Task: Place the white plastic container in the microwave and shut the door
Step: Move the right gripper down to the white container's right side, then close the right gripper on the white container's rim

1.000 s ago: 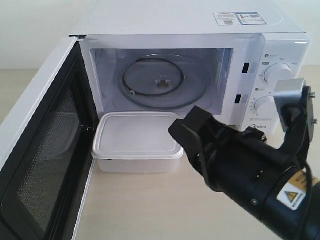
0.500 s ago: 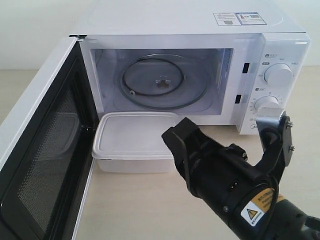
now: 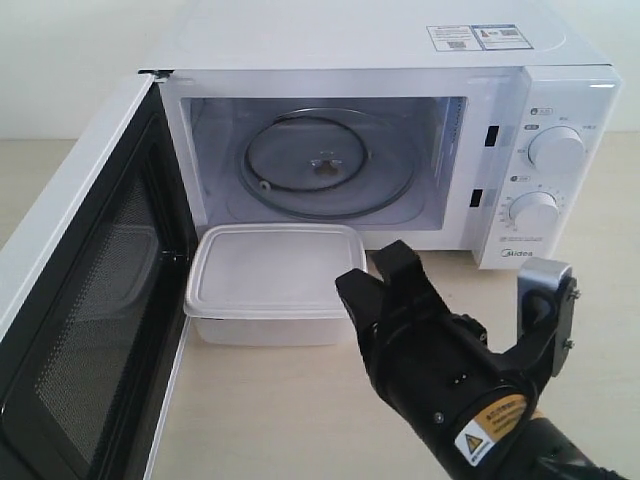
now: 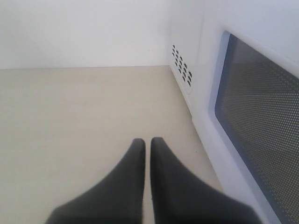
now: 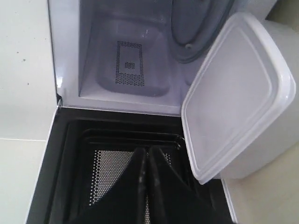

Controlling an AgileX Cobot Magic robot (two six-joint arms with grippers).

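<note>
Pointing toward the microwave, my right gripper is the nearest thing here, its two black fingers pressed together with nothing between them. It's right by the near right corner of the white plastic container, and I can't tell whether it touches. Through the right wrist camera the box sits just off to one side of my closed tips, beyond them.

The container has its flat lid on and stands on the table, directly in front of the oven's open mouth, not inside. On its left, the door is swung wide open, black mesh inner face turned toward the box, and the box's left end is close to it.

On the outer side of that door, my left gripper is over bare tabletop, fingers closed together, holding nothing. The door's dark window runs just beside it, and the oven's side vents lie farther on.

Behind the container, the cavity is lit and the glass turntable lies flat on its floor. Right of the opening sit two round white dials, upper and lower, with the Midea logo beneath.
</note>
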